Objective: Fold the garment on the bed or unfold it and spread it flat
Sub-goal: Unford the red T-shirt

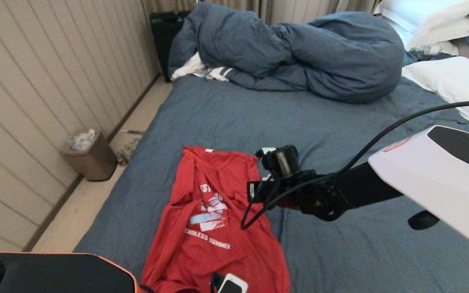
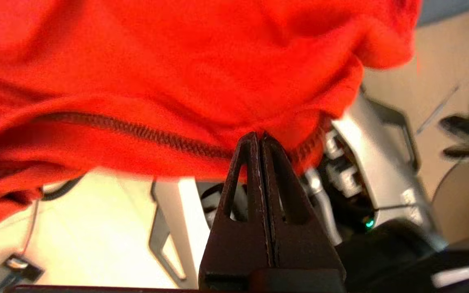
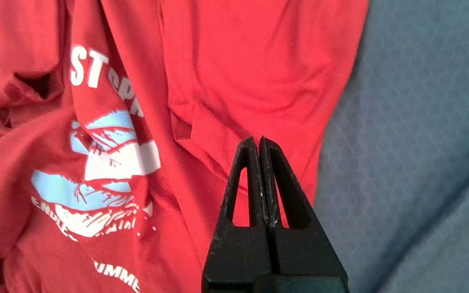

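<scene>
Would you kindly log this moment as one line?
garment: on bed, rumpled | left gripper: shut on garment hem | right gripper: shut, above garment

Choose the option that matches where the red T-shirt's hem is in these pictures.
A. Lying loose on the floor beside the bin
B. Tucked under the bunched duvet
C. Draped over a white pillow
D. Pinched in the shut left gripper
D: in the left wrist view the left gripper has its fingers closed together on the stitched hem of the red T-shirt.
</scene>
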Motion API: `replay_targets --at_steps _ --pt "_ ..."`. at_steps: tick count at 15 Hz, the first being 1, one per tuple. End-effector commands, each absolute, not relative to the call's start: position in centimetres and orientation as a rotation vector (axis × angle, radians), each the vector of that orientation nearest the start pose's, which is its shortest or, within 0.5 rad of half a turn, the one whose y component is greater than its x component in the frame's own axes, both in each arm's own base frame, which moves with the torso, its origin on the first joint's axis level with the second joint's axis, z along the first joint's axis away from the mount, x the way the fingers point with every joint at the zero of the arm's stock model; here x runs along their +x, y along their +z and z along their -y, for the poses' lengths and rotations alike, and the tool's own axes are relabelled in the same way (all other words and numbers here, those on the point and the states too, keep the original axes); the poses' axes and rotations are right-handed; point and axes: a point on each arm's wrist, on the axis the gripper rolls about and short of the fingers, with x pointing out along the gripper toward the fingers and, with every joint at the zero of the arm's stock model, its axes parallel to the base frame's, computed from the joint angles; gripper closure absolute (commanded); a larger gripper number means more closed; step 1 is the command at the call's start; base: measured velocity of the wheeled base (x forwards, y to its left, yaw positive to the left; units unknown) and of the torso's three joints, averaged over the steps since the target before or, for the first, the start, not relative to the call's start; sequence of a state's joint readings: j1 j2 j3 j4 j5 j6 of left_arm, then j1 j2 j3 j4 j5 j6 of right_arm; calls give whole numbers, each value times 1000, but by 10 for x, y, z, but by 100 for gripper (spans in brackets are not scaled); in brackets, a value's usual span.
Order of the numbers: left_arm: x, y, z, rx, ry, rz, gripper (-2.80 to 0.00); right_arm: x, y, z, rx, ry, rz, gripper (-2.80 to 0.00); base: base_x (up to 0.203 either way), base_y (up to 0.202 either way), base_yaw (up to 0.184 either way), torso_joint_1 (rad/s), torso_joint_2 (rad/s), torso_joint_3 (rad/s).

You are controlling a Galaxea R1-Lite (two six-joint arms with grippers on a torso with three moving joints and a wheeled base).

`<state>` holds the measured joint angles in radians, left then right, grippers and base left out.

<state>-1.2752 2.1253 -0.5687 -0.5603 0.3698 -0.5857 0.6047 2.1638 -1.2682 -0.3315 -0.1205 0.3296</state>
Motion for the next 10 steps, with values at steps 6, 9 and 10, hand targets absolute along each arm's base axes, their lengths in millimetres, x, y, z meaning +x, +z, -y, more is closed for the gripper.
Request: replay_targets --at_steps 6,9,10 --pt "96 34 270 134 -592 -804 0 351 106 -236 119 371 -597 0 0 0 0 0 0 0" --pt "149 60 273 0 -483 -709 0 351 105 -237 119 372 -596 0 0 0 0 0 0 0" --pt "174 71 276 -53 -442 -664 0 351 106 -237 119 373 -595 0 0 0 0 0 0 0"
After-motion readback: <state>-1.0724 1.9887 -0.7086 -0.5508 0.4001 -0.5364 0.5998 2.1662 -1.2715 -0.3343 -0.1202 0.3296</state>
